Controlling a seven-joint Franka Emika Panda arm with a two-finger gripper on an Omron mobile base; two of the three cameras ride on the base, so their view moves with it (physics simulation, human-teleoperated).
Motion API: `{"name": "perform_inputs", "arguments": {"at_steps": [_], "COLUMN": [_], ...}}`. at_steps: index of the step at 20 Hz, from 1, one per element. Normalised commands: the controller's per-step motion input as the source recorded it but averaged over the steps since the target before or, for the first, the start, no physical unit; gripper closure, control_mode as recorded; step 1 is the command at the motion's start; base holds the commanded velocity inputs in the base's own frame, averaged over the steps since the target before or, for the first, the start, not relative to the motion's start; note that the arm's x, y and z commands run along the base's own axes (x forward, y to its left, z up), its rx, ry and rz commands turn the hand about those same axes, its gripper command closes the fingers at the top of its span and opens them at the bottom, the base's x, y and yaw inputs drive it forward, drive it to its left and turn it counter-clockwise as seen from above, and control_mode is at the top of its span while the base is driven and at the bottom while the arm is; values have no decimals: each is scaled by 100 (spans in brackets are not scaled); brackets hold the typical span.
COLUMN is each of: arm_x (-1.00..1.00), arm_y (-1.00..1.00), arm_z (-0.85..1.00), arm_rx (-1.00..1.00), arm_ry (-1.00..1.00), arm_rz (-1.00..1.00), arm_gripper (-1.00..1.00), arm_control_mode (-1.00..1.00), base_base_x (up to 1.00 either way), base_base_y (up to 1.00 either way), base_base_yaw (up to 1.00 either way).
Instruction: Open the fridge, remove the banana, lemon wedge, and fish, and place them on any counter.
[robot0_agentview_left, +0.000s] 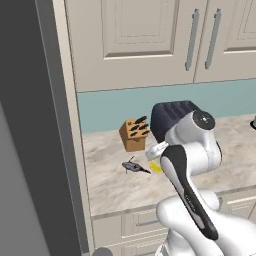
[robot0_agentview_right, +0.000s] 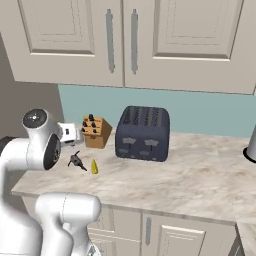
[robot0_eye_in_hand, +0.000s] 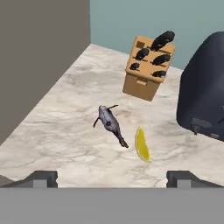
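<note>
Lying on the beige marbled counter (robot0_eye_in_hand: 65, 131), the fish (robot0_eye_in_hand: 109, 122) is showing a slim grey body with thin dark fins and a pointed tail, and the lemon wedge (robot0_eye_in_hand: 141, 144) is sitting just beside it, a bright yellow crescent, the two close but apart. Behind them a wooden knife block (robot0_eye_in_hand: 146, 74) with black handles is standing tilted, and a dark rounded toaster (robot0_agentview_right: 142, 133) is sitting to its right, partly cut off by the hand view's edge. The gripper (robot0_eye_in_hand: 112, 178) is hanging above the counter's front with its jaws spread wide and nothing between them. A teal backsplash (robot0_agentview_right: 200, 112) is running under cream panelled cabinets (robot0_agentview_right: 125, 40) with long bar handles. In the left base view the white arm is covering part of the toaster, and the fridge's (robot0_agentview_left: 30, 125) grey side is rising at the left.
</note>
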Motion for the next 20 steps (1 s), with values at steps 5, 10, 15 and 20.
{"name": "perform_inputs", "arguments": {"at_steps": [5, 10, 15, 20], "arm_x": [-70, -89, -43, -25], "arm_y": [-33, -47, -39, -14], "arm_z": [98, 52, 18, 21], "arm_rx": [3, 4, 4, 2], "arm_ry": [6, 5, 0, -2], "arm_rz": [-22, -29, -16, 1], "arm_gripper": [-100, -100, -100, -100], "arm_control_mode": [-100, -100, -100, -100], "base_base_x": [0, 0, 0, 0], "base_base_y": [0, 0, 0, 0], "base_base_yaw": [0, 0, 0, 0]}}
